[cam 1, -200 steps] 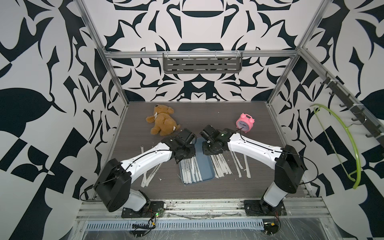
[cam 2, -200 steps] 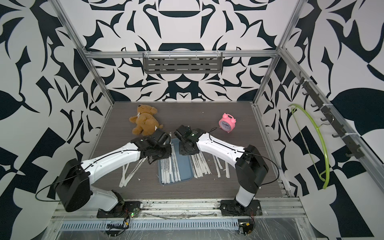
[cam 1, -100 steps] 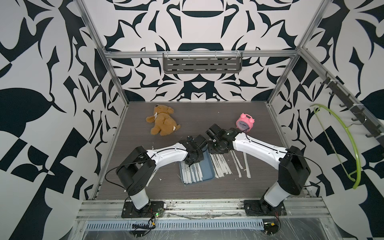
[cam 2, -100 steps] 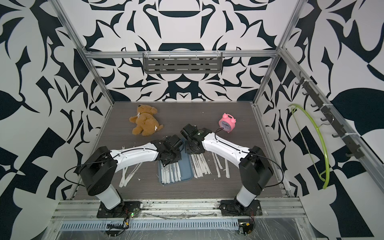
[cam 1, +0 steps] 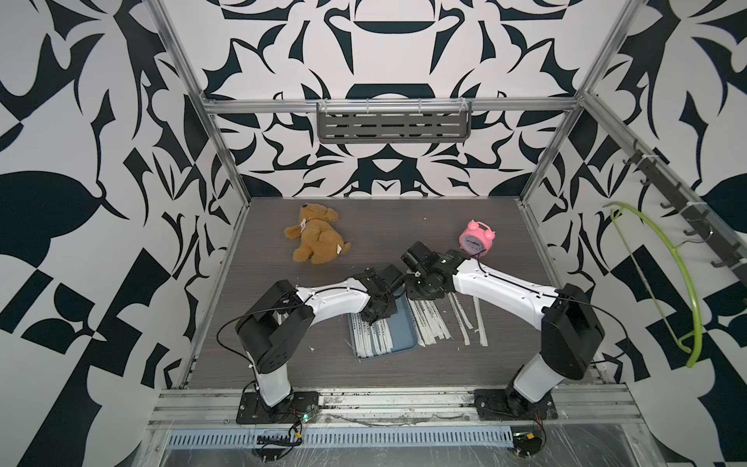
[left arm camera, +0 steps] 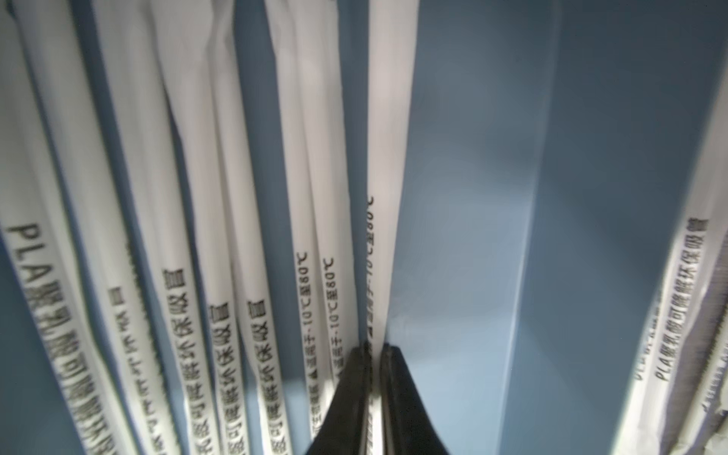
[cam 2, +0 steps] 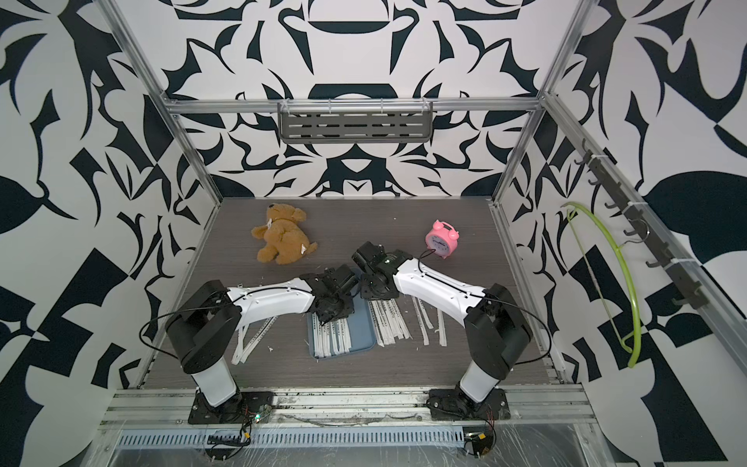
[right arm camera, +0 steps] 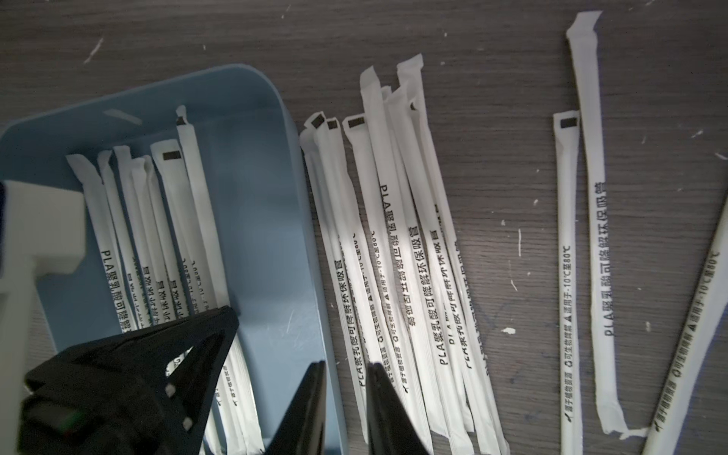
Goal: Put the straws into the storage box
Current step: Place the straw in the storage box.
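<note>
Top view, lower centre: box [cam 1: 404,332] on the surface [cam 1: 465,364]. A row of straws [cam 1: 370,339] lies in its left half, with more loose just right of it. My left claw [left arm camera: 375,348] is narrow, pinching one of the straws inside the box. My right claw [right arm camera: 346,368] is slightly parted and empty, and hovers over the box's upper-right corner. Farther up: teddy [cam 1: 317,238] and pink clock [cam 1: 477,242].

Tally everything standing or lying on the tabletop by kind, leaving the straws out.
teddy bear: 1
alarm clock: 1
storage box: 1
Total: 3
</note>
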Robot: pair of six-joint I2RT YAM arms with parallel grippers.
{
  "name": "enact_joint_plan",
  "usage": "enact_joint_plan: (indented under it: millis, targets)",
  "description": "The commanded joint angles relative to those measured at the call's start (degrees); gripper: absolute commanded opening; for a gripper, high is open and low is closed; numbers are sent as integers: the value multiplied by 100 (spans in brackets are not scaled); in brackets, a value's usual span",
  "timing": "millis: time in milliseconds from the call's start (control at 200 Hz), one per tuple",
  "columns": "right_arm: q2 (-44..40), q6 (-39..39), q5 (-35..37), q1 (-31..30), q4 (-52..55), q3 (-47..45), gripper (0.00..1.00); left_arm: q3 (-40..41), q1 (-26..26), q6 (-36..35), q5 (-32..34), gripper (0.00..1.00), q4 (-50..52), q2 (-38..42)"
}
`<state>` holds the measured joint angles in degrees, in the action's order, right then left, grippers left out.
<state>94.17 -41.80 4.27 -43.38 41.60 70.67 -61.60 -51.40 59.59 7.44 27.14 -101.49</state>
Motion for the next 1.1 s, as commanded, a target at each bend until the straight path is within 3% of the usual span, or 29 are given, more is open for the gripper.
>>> enact_joint_plan:
  millis: [0, 300, 625, 785, 895, 975, 1095]
  targets:
    - [-44, 49, 16, -13, -47, -15, 24, 17, -14, -9, -61, 13, 27, -44]
    - [9, 50, -48, -21, -91, -10, 23, 14, -15, -56, -50, 24, 90, 75]
    - [49, 65, -254, -42, -230, 7, 21, -53, -19, -160, -50, 27, 123, 380]
    - [-236, 218, -333, 326, -112, -152, 21, -147, -11, -384, 85, 29, 338, 783]
    - [-508, 611, -357, 846, 194, -476, 21, -196, -11, -825, 565, 32, 741, 1237]
    - [-770, 1062, -340, 1361, 390, -777, 21, -78, 9, -1306, 1190, 43, 1004, 1650]
    - [-819, 1644, -321, 2014, 528, -1018, 21, 527, 233, -1500, 2103, 69, 1076, 2453]
